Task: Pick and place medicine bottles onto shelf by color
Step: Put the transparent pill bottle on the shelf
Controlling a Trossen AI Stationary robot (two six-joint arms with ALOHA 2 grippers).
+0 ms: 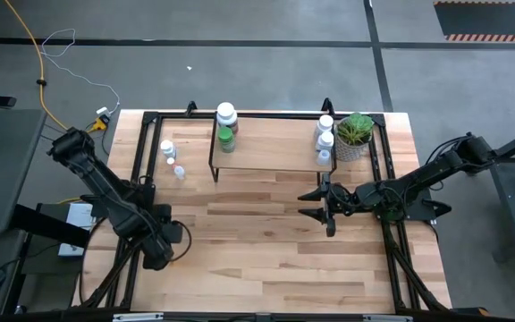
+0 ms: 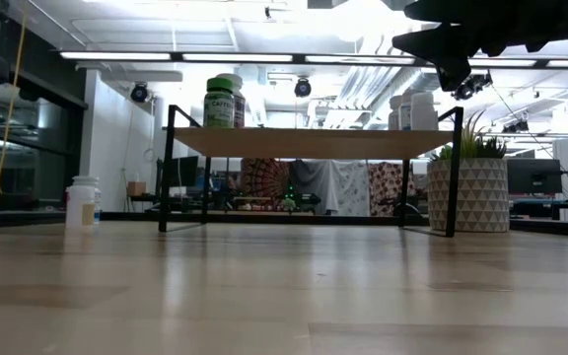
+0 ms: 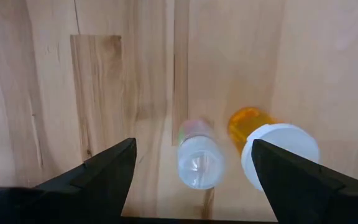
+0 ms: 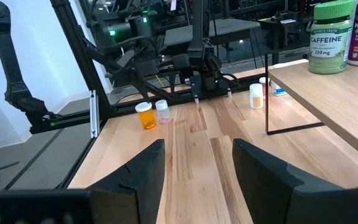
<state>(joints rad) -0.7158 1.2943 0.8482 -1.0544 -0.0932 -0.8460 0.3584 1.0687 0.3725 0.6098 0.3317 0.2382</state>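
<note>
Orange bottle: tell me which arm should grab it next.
Left. Its open pincer hangs just above the orange bottle; the right pincer, also open, sits across the table.

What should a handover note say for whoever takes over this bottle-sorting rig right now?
Left gripper: open, empty, above an orange bottle and a small clear bottle at the table's left front.
Right gripper: open, empty, raised over the table in front of the shelf.
Done: a green bottle and a white-capped bottle stand at the shelf's left end; white bottles stand at its right end, beside the potted plant.
Left: the two bottles under the left gripper, plus small bottles on the table left of the shelf.
</note>
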